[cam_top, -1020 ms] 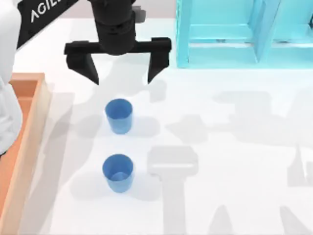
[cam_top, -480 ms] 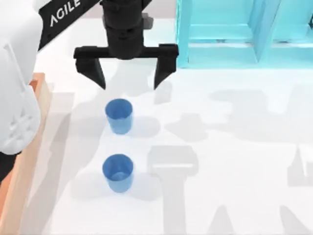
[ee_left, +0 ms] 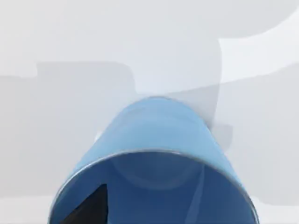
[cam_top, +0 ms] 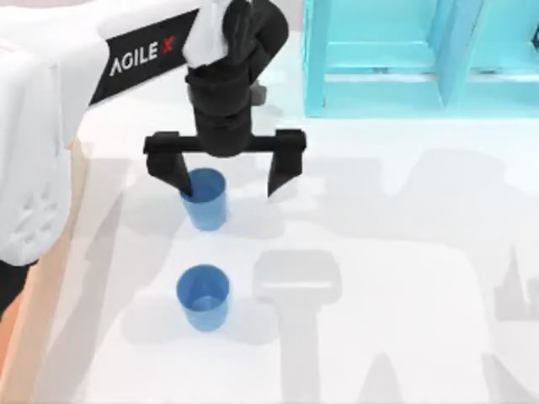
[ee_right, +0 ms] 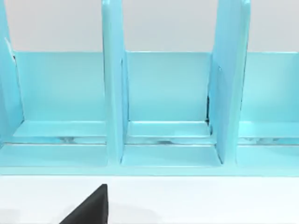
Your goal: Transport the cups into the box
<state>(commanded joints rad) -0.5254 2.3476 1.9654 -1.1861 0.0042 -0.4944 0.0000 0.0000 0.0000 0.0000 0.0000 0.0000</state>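
White table: your left gripper hangs spread wide, one finger at the far cup rim; closing off-centre may tip it toward the near cup.

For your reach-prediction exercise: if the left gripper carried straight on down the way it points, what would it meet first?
Probably the farther cup: the left gripper hangs open over it, one finger at its rim. Depth is unclear, so that finger might strike the rim rather than straddle it.

Smooth matt cups (plastic-looking), matt table
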